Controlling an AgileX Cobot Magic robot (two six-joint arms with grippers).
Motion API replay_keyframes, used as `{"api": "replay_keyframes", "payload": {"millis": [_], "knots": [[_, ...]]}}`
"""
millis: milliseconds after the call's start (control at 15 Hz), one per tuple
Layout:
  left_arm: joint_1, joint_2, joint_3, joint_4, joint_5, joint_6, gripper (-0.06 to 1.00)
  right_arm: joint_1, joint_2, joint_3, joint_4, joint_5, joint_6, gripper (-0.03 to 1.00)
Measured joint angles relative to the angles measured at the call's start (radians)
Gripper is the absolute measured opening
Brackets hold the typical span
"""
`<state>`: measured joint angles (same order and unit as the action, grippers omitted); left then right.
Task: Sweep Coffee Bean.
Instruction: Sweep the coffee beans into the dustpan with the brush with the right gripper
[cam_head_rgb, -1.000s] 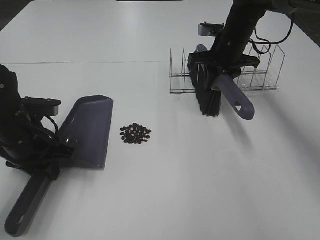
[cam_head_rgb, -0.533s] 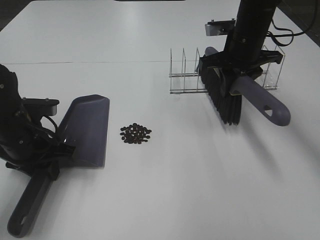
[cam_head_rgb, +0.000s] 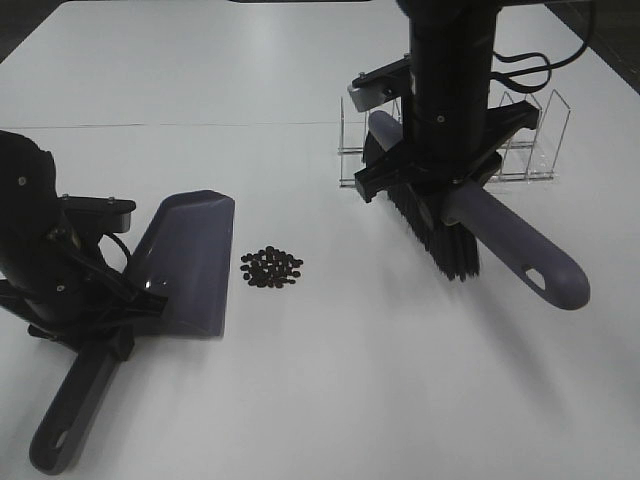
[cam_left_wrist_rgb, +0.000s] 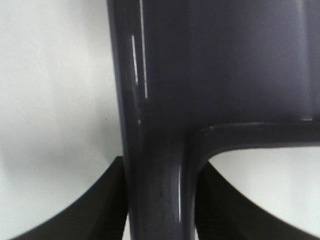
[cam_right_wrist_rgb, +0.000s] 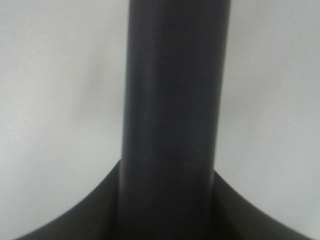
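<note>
The coffee bean (cam_head_rgb: 271, 267) cluster lies on the white table (cam_head_rgb: 330, 390), a small dark patch left of centre. A grey-purple dustpan (cam_head_rgb: 185, 262) rests just left of the beans, its mouth facing them with a small gap. My left gripper (cam_head_rgb: 105, 318) is shut on the dustpan's handle (cam_left_wrist_rgb: 160, 190). My right gripper (cam_head_rgb: 440, 185) is shut on the handle (cam_right_wrist_rgb: 170, 125) of a brush (cam_head_rgb: 520, 255). Its black bristles (cam_head_rgb: 440, 235) hang down to the right of the beans, well apart from them.
A metal wire rack (cam_head_rgb: 525, 140) stands at the back right, just behind the right arm. The table's side edges show at the top corners of the exterior view.
The right arm has carried the brush up and forward, away from the rack. The dustpan has slid slightly right, closer to the beans.
</note>
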<state>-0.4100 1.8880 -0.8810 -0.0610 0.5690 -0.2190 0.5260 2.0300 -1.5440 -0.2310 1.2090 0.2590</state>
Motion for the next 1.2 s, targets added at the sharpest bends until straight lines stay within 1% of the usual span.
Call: {"api": "replay_keyframes", "payload": {"millis": [133, 200, 333, 600, 867, 933, 1067, 1200], "knots": [[0.000, 0.000, 0.000, 0.061, 0.023, -0.052, 0.34, 0.010, 0.063, -0.048, -0.053, 0.007, 0.019, 0.30], [0.000, 0.000, 0.000, 0.108, 0.041, -0.086, 0.34, 0.010, 0.087, -0.065, -0.080, 0.007, 0.025, 0.30], [0.000, 0.000, 0.000, 0.181, 0.065, -0.134, 0.34, 0.010, 0.105, -0.082, -0.107, 0.008, 0.038, 0.30], [0.000, 0.000, 0.000, 0.197, 0.065, -0.140, 0.34, 0.010, 0.161, -0.086, -0.112, 0.010, 0.038, 0.30], [-0.003, 0.002, 0.000, 0.210, 0.076, -0.128, 0.34, 0.010, 0.164, -0.086, -0.113, 0.010, 0.050, 0.30], [-0.023, 0.024, -0.012, 0.229, 0.103, -0.123, 0.34, 0.010, 0.164, -0.086, -0.110, 0.010, 0.059, 0.30], [-0.052, 0.041, -0.030, 0.253, 0.125, -0.137, 0.34, 0.010, 0.164, -0.086, -0.099, 0.010, 0.064, 0.30], [-0.064, 0.043, -0.033, 0.254, 0.126, -0.147, 0.34, 0.010, 0.164, -0.086, -0.095, 0.011, 0.064, 0.30]]}}
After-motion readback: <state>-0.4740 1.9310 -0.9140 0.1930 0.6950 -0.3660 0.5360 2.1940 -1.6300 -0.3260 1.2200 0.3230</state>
